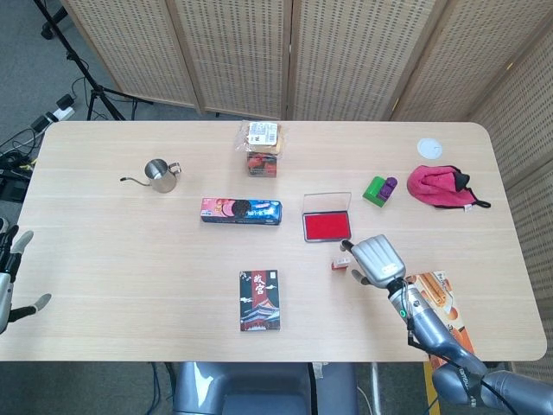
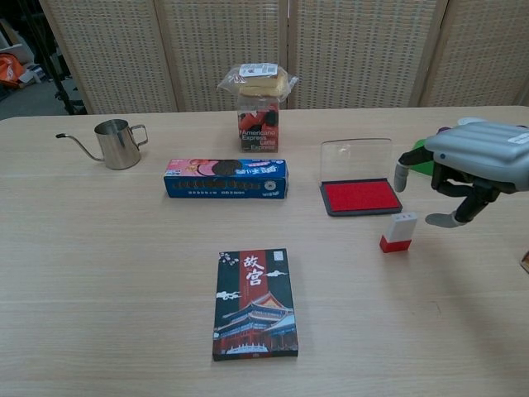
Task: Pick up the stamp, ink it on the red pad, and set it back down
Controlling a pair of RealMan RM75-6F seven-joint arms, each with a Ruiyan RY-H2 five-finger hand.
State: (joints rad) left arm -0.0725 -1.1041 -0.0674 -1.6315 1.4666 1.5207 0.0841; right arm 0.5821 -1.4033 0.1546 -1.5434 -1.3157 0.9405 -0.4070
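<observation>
Right hand (image 2: 475,169) hovers empty, fingers apart, just beside the stamp (image 2: 399,231); small, light and rigid, likely tippy, best pinched on its white upper sides

A white-and-red stamp (image 2: 398,231) sits by the red pad (image 2: 360,197).

Silver-grey metal right hand (image 1: 377,259) on view, ribbed plates across its back, and the chest camera shows black linkages under the shell with pale grey fingers (image 2: 400,174). Behind it runs a grey forearm (image 1: 436,333) with a small green light and dark cable. At the far left edge, the left hand (image 1: 10,277) shows grey-tipped fingers on dark segments.
</observation>
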